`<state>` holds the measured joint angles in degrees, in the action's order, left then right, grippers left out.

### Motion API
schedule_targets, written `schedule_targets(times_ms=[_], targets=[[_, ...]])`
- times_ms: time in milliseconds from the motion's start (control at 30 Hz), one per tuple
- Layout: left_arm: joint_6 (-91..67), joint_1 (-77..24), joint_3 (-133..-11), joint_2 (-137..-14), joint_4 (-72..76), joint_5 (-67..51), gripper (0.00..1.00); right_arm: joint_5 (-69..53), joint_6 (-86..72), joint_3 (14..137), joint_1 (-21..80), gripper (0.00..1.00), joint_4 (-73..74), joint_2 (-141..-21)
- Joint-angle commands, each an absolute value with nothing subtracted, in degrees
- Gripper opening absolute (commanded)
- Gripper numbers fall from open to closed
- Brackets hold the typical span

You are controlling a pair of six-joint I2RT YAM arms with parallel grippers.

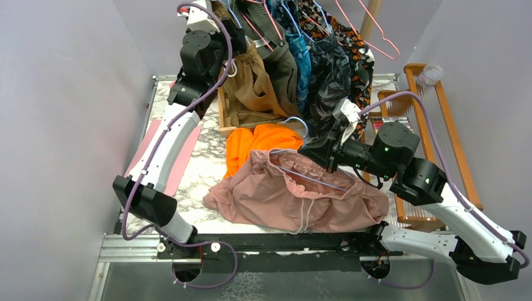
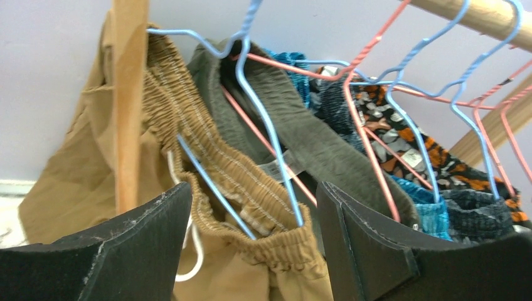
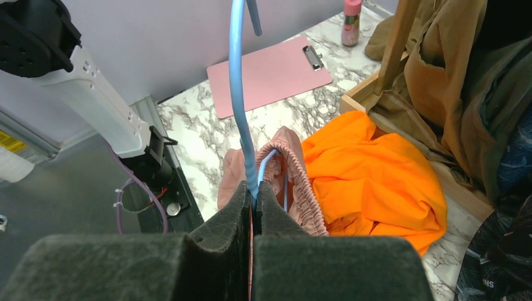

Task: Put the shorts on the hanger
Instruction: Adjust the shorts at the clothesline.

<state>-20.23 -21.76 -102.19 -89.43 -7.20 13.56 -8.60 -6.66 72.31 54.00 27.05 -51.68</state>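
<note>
The dusty pink shorts (image 1: 295,197) hang from the hanger above the marble table near the front, waistband up. The light blue hanger (image 1: 313,180) is threaded through that waistband, its hook rising behind. My right gripper (image 1: 327,164) is shut on the hanger wire (image 3: 237,94), just above the gathered pink waistband (image 3: 296,182). My left gripper (image 1: 227,53) is raised at the clothes rail, far from the pink shorts. In the left wrist view it (image 2: 254,232) stands open, with the waistband of hanging brown shorts (image 2: 251,207) between its fingers (image 2: 125,251).
Bright orange shorts (image 1: 260,141) lie behind the pink ones. Several garments hang on blue and pink wire hangers (image 2: 370,144) from a wooden rail (image 2: 477,12). A wooden frame (image 1: 433,125) stands right, a pink clipboard (image 3: 270,72) left, and a wooden post (image 2: 128,100) rises beside my left fingers.
</note>
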Motion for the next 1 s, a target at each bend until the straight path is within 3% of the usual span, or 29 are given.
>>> schedule_targets(times_ms=[0, 500, 967], targets=[[-22.0, -21.7, -102.2, -90.6, 0.0, 8.1, 0.75, -10.5, -7.5, 72.1, 54.1, 0.01, 24.6, -49.6], [-22.4, -21.6, -106.8, -98.6, 1.5, 6.3, 0.73, -15.9, -7.9, 73.9, 54.1, 0.01, 28.7, -46.9], [-25.2, -21.8, -108.1, -102.1, 6.2, -6.8, 0.57, -17.4, -6.8, 72.8, 54.1, 0.01, 28.4, -46.0]])
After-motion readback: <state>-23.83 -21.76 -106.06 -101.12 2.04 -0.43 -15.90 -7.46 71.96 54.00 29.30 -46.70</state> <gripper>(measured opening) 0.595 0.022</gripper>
